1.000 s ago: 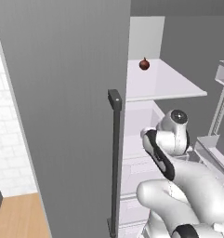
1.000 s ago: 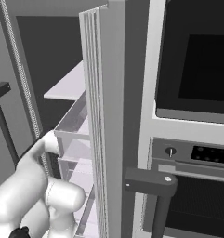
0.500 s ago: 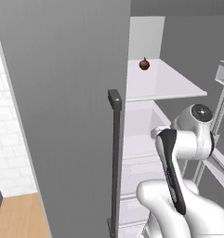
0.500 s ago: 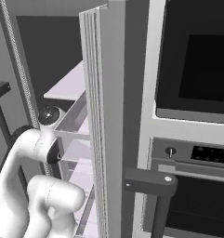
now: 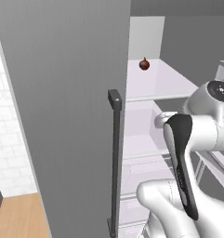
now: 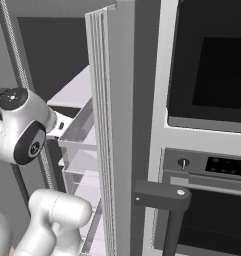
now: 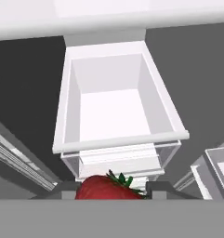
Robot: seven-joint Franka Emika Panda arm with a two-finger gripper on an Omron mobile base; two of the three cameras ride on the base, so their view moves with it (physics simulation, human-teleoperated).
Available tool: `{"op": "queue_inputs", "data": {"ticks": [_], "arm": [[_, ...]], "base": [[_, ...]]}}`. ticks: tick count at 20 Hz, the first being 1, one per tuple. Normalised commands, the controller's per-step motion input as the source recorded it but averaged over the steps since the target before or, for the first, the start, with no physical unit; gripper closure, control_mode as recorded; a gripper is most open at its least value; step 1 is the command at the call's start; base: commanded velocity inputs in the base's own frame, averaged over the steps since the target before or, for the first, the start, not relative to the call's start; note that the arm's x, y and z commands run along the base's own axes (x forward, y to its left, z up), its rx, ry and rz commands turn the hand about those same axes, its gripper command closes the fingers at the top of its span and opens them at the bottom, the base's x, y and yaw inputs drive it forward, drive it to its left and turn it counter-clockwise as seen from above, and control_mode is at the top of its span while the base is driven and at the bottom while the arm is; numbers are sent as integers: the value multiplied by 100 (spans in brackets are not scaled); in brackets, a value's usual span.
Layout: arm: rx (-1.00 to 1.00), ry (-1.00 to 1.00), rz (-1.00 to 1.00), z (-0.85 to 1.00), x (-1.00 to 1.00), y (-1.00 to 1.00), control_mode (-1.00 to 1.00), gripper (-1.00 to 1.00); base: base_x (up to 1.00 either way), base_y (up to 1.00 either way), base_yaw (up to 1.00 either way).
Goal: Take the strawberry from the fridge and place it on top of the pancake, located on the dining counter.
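Between the fingertips (image 7: 156, 189), at the bottom of the hand view, sits the strawberry (image 7: 108, 188), red with green leaves on top; the gripper (image 7: 111, 191) is clamped on it from both sides. Just past the berry lies a clear drawer front (image 7: 122, 158), and beyond that an open white bin (image 7: 118, 104) with a bare floor. Above the bin a white shelf (image 7: 108, 18) crosses the view, with dark fridge walls on either side.

From the left base view, the arm (image 5: 187, 158) stands in the fridge opening, its wrist level with the drawers. The grey fridge door (image 5: 62, 102) stands shut close on the left, its dark bar handle (image 5: 115, 158) right beside the arm. Farther in and higher, a maroon fruit (image 5: 144, 64) with a stem sits on the upper shelf (image 5: 164, 83), well apart from the arm.

From the right base view, the other door's edge (image 6: 109, 130) stands between the arm (image 6: 19, 127) and the black oven (image 6: 212, 70). A dark handle (image 6: 164, 197) juts out low, in front of the oven panel (image 6: 207, 167).
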Motion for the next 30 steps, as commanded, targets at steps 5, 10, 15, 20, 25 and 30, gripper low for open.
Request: {"op": "queue_inputs", "data": {"ticks": [5, 10, 15, 20, 25, 30], "arm": [[0, -33, 0, 35, -61, 34, -100, 100], [0, -4, 0, 5, -12, 37, -100, 100], [0, -13, 0, 3, -47, 34, 100, 100], [0, 0, 0, 0, 0, 0, 100, 100], [0, 0, 0, 0, 0, 0, 100, 100], [0, 0, 0, 0, 0, 0, 100, 100]], "base": [[0, 0, 0], [0, 0, 0], [-20, 7, 0], [-100, 31, 0], [-100, 7, 0], [-93, -9, -22]]}}
